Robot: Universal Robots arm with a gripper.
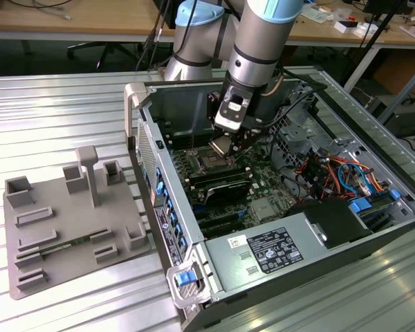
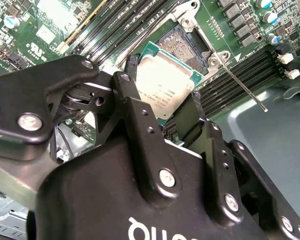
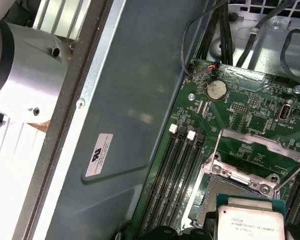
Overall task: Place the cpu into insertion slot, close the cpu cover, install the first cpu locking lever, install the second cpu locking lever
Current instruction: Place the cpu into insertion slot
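My gripper [image 1: 225,140] hangs inside the open computer case, shut on the cpu [image 1: 221,146], a small square chip with a silver-grey top. In the second wrist view the black fingers [image 2: 134,107] clamp two opposite edges of the cpu [image 2: 165,86], which is held tilted just above the insertion slot [image 2: 184,46], a dark socket with a fine pin field. The cpu [image 3: 250,222] also hovers near the insertion slot [image 3: 212,192] in the first wrist view. The cpu cover [image 3: 262,145], a thin silver frame, stands raised open beyond it. A thin locking lever [image 2: 242,86] sticks out, unlatched.
Long black memory slots [image 3: 177,175] run beside the socket. The case wall [image 3: 135,100] rises close by. Orange and blue cables [image 1: 346,173] and a power supply [image 1: 277,249] fill the exterior view's right. A grey fixture tray [image 1: 69,221] lies on the table at its left.
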